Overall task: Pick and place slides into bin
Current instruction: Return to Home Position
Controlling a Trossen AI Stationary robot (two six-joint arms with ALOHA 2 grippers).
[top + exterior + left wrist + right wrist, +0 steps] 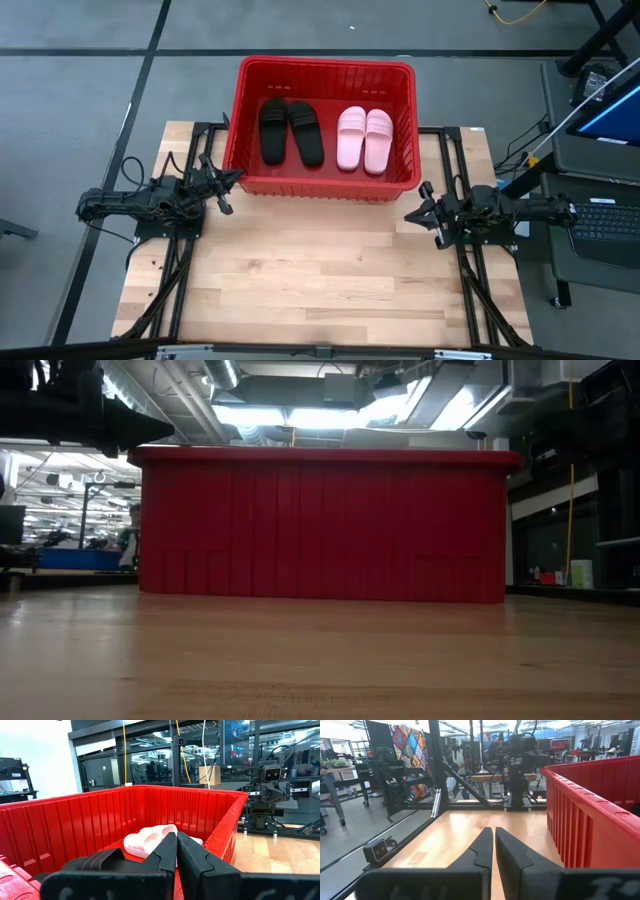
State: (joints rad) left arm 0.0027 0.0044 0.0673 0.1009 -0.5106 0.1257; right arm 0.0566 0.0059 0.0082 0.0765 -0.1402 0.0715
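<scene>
The red bin [325, 68] stands at the table's far edge. Inside it lie two black slides [290, 130] on the left and two pale pink slides [364, 138] on the right, soles down on the bin's floor. My left gripper [232, 178] is shut and holds nothing, beside the bin's near left corner; its wrist view looks over the rim at a pink slide [150, 837] and a black slide [97, 862]. My right gripper [412, 214] is shut and holds nothing, just off the bin's near right corner, with the bin wall [590, 815] beside it.
Bare wooden tabletop [320, 270] spreads in front of the bin between the two arms. The low view shows the bin's near wall [320, 525] filling the middle. A laptop [610, 220] and cables stand off the table's right side.
</scene>
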